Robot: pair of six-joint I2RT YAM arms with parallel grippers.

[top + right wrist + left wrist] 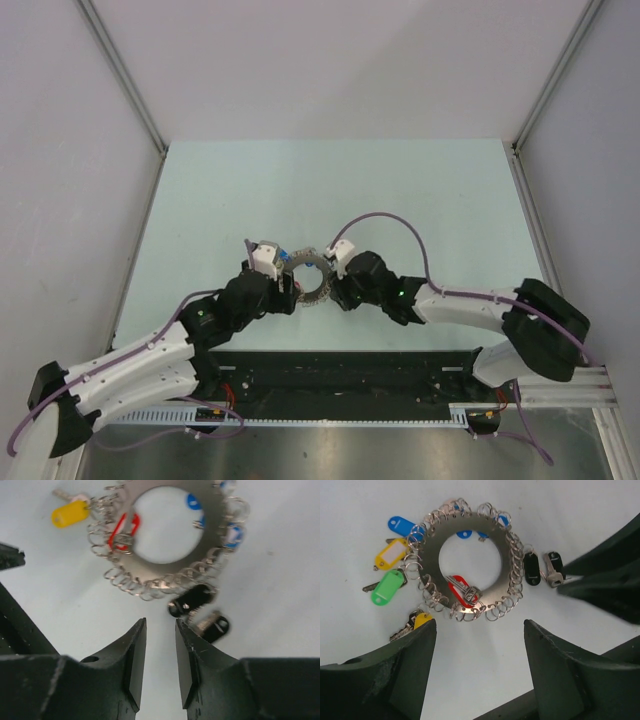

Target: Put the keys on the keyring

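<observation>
Keyring (429,562) well inside table (400,190) edges

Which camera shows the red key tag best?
The left wrist view: the red key tag sits sharp near centre. The right wrist view shows most of it, slightly blurred; in the top view it is too small to tell.

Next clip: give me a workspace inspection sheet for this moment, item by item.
Surface: pale green tabletop, no marks seen.
Job's things: flat silver metal keyring fringed with small wire loops, lying flat; red-tagged key resting on its rim; blue-tagged key, yellow-tagged key and green-tagged key on one side; black-headed keys on the other.
Clutter: nothing seen.
Grippers: left gripper fingers wide apart, empty; right gripper fingers narrowly apart, empty, by the black-headed keys.
Cables: purple cable looping off each arm.
Surroundings: plain pale walls.
</observation>
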